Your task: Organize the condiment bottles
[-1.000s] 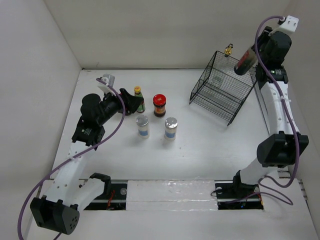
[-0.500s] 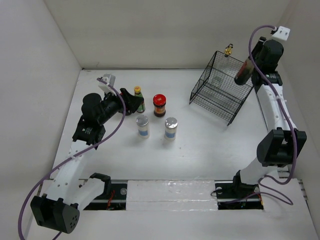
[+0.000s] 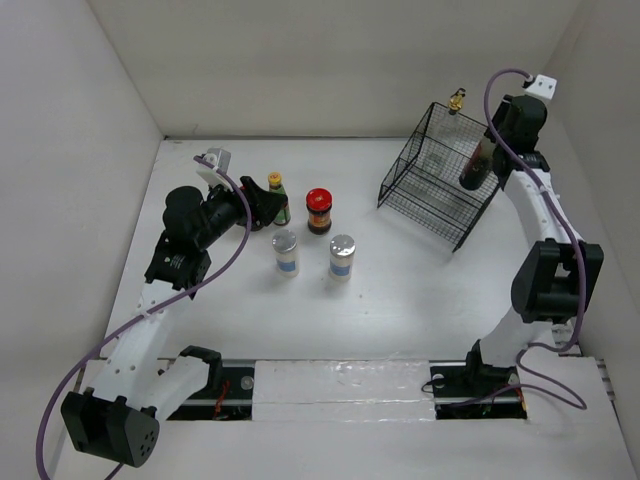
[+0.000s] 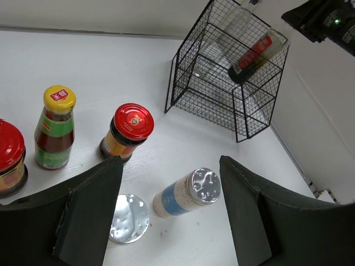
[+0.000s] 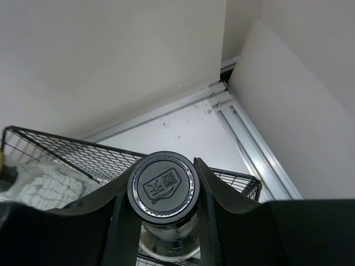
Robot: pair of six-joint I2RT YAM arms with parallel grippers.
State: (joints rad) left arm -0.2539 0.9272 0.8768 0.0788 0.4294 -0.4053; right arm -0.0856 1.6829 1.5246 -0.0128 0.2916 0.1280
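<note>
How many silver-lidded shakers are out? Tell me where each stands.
2. One shaker stands in front of the yellow-capped bottle; the other stands beside it, in front of the red-lidded jar. Neither is in the basket. None seems hidden.

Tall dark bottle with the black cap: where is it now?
Top view, far right: the right gripper holds the tall dark bottle tilted at the top of the black wire basket, beside the clear gold-capped bottle.

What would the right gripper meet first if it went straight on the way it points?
The black wire basket. The right gripper, jaws shut on the tall dark bottle, points nearly level across it, so the bottle's base would likely reach the mesh first. Depth is unclear.
</note>
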